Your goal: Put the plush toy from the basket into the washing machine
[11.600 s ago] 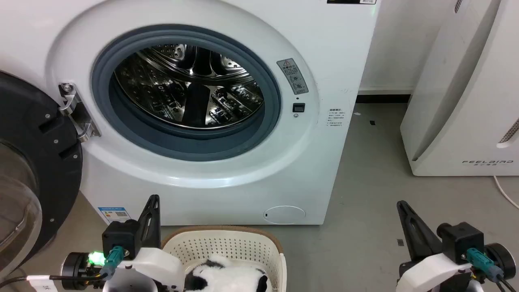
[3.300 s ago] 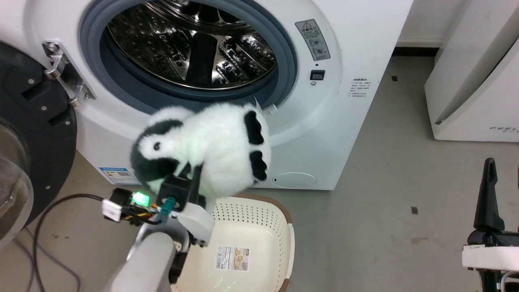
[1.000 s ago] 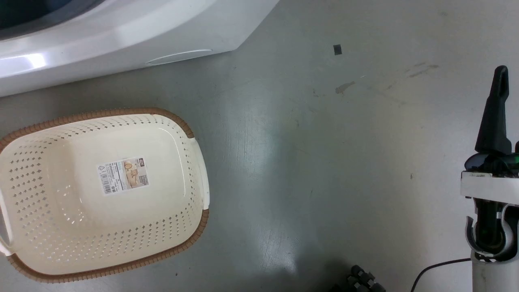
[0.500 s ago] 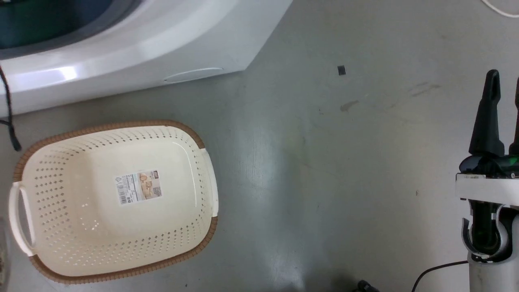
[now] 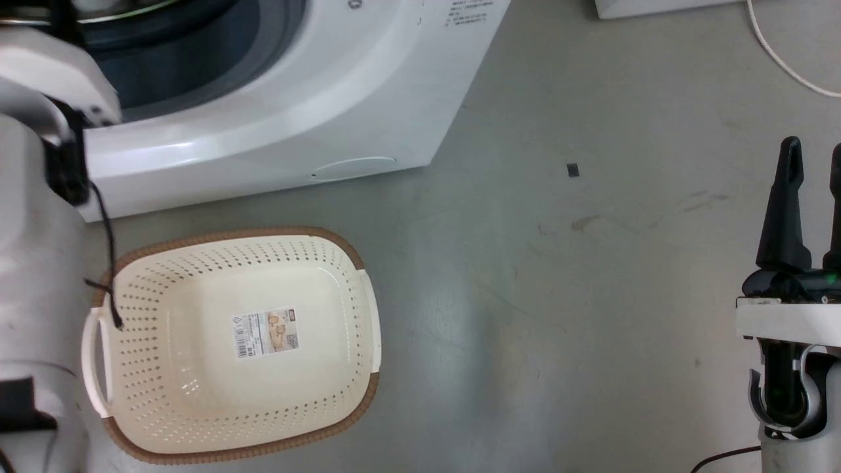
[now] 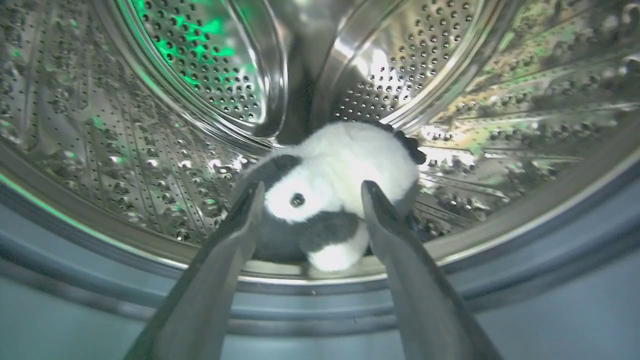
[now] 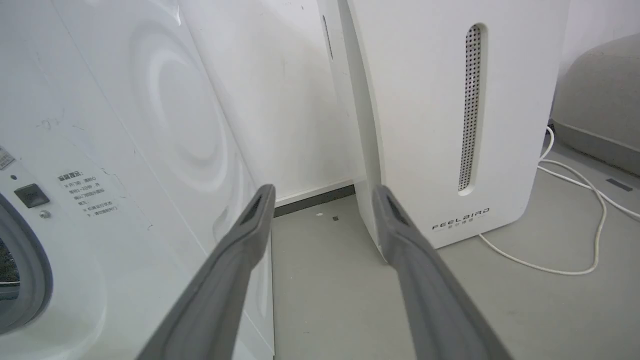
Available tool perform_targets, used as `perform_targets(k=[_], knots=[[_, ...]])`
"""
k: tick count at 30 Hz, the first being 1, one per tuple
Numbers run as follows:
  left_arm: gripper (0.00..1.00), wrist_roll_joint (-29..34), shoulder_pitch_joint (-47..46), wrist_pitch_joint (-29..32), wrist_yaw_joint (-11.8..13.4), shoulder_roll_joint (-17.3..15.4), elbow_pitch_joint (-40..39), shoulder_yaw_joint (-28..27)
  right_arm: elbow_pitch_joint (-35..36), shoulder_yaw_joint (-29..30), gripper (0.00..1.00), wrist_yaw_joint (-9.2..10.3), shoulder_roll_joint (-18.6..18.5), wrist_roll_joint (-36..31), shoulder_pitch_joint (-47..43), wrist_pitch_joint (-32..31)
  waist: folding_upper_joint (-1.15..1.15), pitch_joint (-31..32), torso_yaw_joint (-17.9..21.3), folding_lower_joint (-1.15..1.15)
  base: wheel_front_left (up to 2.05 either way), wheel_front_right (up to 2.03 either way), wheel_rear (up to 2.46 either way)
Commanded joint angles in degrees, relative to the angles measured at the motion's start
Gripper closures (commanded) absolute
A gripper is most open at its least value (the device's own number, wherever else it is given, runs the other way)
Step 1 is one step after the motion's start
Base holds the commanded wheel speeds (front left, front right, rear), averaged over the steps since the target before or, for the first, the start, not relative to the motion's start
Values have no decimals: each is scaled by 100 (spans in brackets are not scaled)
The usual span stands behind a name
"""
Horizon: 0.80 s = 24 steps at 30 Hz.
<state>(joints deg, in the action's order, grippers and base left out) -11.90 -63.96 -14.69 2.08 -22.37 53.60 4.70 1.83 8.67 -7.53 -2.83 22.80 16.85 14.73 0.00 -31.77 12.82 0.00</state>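
The black-and-white plush toy [image 6: 330, 195] lies on the bottom of the steel drum [image 6: 125, 130] of the washing machine [image 5: 315, 112], free of the fingers. My left gripper [image 6: 312, 190] is open at the porthole's grey gasket, its fingers pointing at the toy from just short of it. The cream basket [image 5: 197, 394] with the brown rim sits on the floor before the washer, only a paper label [image 5: 266, 334] on its bottom. My right gripper [image 5: 815, 154] hangs open over the floor at the right; in the right wrist view, the right gripper [image 7: 322, 192] holds nothing.
My pale left arm [image 5: 33, 263] with a black cable crosses the head view's left edge, beside the basket. The white FEELBIRD appliance [image 7: 450, 125] stands right of the washer, a white cord [image 7: 575, 210] trailing on the grey floor [image 5: 558, 295].
Over 3.3 s the toy went from my left gripper into the drum and the gripper opened. In the last second the head camera shifted, bringing my left arm into sight.
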Motion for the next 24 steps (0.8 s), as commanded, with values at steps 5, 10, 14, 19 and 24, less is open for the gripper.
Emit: perform_targets(k=[5,10,14,19,24], knots=[[0,20,905,-30,114,312,-834,-187,10,20,0,4,-5,-140,-167,27,0,419,-256,0,0,0,0],[0,214,1822,-30,229,582,-1860,-372,13,17,0,4,-5,-245,-355,27,0,798,-437,0,0,0,0],[0,405,2461,-30,257,768,-2490,-428,66,-35,0,4,-5,-361,-521,27,0,1035,-555,0,0,0,0],[0,591,3107,-30,267,983,-3129,-523,115,-105,0,4,-5,-558,-708,27,0,1315,-732,0,0,0,0],[0,773,3724,-30,256,1190,-3599,-531,167,-181,0,4,-5,-808,-890,27,0,1604,-882,0,0,0,0]])
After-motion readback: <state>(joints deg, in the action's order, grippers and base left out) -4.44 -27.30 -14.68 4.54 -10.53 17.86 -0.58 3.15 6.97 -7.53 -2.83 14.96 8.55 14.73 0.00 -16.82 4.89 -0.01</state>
